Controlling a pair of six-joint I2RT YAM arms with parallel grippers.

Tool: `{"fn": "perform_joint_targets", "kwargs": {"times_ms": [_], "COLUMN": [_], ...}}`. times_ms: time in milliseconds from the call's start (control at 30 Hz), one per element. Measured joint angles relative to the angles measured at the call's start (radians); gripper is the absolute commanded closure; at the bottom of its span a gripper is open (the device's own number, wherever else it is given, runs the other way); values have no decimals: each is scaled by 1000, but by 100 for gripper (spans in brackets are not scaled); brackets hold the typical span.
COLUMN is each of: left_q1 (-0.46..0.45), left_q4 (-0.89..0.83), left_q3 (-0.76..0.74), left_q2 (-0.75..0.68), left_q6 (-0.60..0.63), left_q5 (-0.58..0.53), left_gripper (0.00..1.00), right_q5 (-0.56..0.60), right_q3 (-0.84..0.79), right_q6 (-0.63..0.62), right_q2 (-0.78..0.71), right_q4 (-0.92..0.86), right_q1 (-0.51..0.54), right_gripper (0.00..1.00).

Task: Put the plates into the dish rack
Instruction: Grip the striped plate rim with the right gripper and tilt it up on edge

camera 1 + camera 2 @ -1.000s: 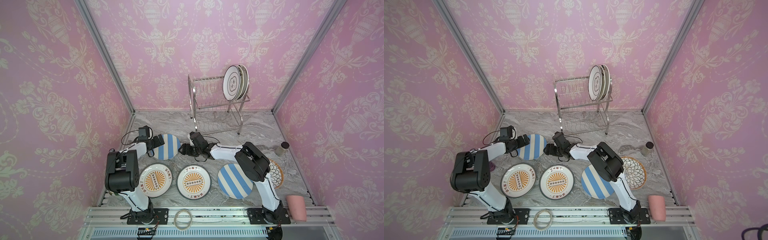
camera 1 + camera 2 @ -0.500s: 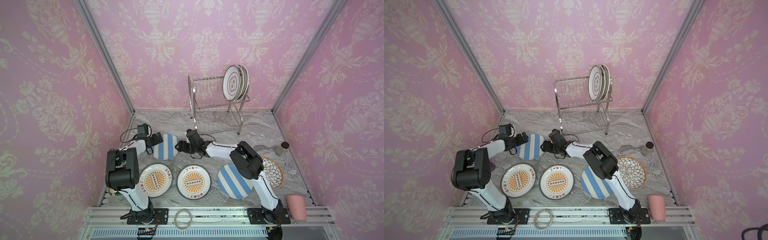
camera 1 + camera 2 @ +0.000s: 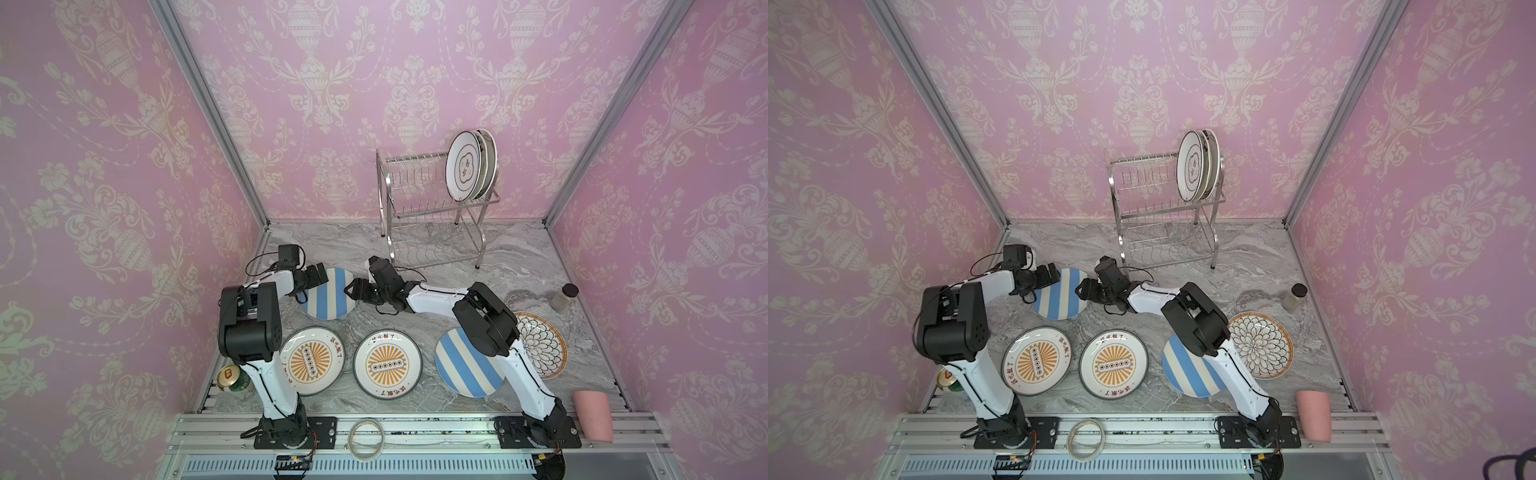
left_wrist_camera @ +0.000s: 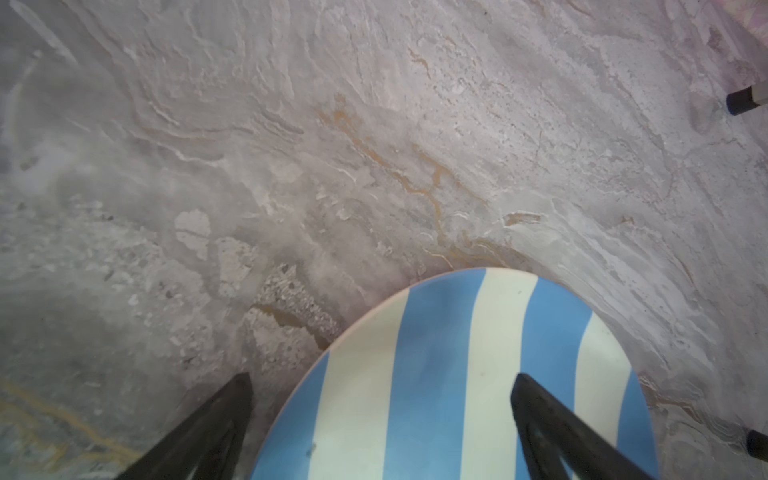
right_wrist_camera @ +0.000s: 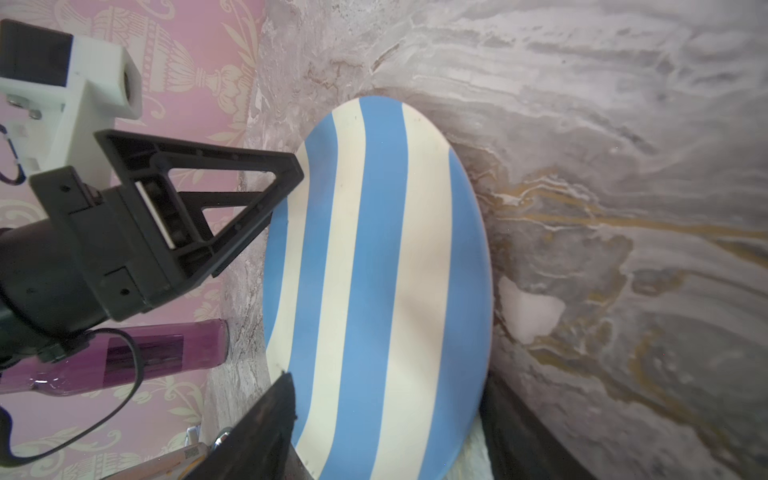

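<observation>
Black plastic fingers, two pairs. The right gripper (image 3: 351, 289) has its fingers apart around the rim of a blue-and-white striped plate (image 3: 330, 297) and clamps nothing. In the right wrist view, one finger (image 5: 270, 424) lies over the plate's face and its partner sits on the table side of the rim. The left gripper (image 3: 319, 272) is at the opposite rim, fingers also apart, one over the stripes and one over the bare table (image 4: 374, 145); it holds nothing. The striped plate lies between the two grippers. It is flat on the table.

Done: upright plates stand on the upper shelf of the rack (image 3: 432, 211), at the end farthest from both grippers. The front one is a white plate (image 3: 463, 166) with a dark outline; the count behind it is unclear.

Left: five plates on the table.
- The striped plate above.
- Two orange plates (image 3: 311, 360) (image 3: 387, 364), back toward the arm bases.
- A second striped plate (image 3: 457, 361), partly under the right arm.
- A petal plate (image 3: 542, 347), beyond that.

By judgement, less than half is loaded.

Room: bare marble runs from the right gripper to the rack. The upper slots on the gripper side of the loaded plates are free, and the lower shelf is empty.

Edges to mind:
- The rack's side loop and top rail face the grippers.
- The side wall is close behind the left gripper, with a purple bottle (image 5: 166, 349) standing beside it.

The jar (image 3: 563, 297), pink cup (image 3: 592, 415), can (image 3: 230, 378) and tape ring (image 3: 365, 438) are well apart from both grippers.
</observation>
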Motion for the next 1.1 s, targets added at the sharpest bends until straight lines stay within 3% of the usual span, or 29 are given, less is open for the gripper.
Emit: {"fn": "perform_joint_targets", "kwargs": {"times_ms": [200,433,800,1100], "left_q1": [3,4,6,6], "left_q4": [-26,-45,-48,-47], "left_q3": [21,52,52,52], "left_q2": [13,33,33,32], "left_q6": [22,42,54,56], "left_q5": [6,10,20,23], "left_gripper": [1,1,1,1], "right_q5": [-11,-37,-71,-71], "right_q3": [11,10,13,13], "right_q6": [25,68,114,129], "right_q2": [14,31,64,65], "right_q4": [20,67,135,120], "right_q1": [-1,-6,-11,-16], "right_gripper": [30,37,56,76]}}
